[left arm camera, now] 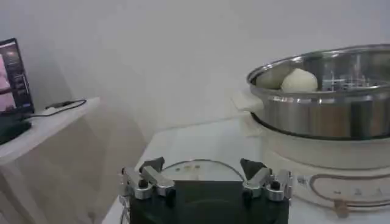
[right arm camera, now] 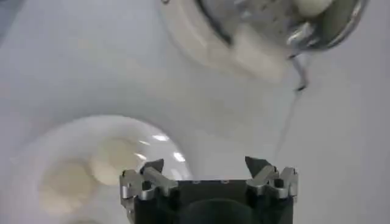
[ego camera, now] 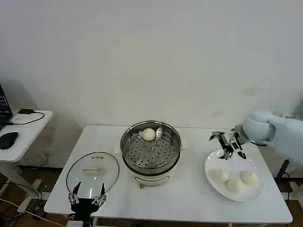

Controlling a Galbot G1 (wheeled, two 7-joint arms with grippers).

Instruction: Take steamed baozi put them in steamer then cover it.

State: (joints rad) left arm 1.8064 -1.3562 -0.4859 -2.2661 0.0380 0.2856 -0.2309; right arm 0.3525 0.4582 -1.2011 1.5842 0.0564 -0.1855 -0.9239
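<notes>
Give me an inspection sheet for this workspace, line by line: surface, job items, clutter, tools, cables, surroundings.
Surface: white table, nothing spilled.
Job's things: steamer at the centre, uncovered, one bun on its tray; three buns on the plate to its right; lid flat on the table to its left.
Clutter: nothing seen.
Tools: left tool open, raised at the near table edge by the lid; right tool open and empty, above the plate's far edge.
Cables: black cable on the side desk; loose cables on the floor beneath.
Surroundings: plain white wall; mouse and a lit screen on the side desk.
</notes>
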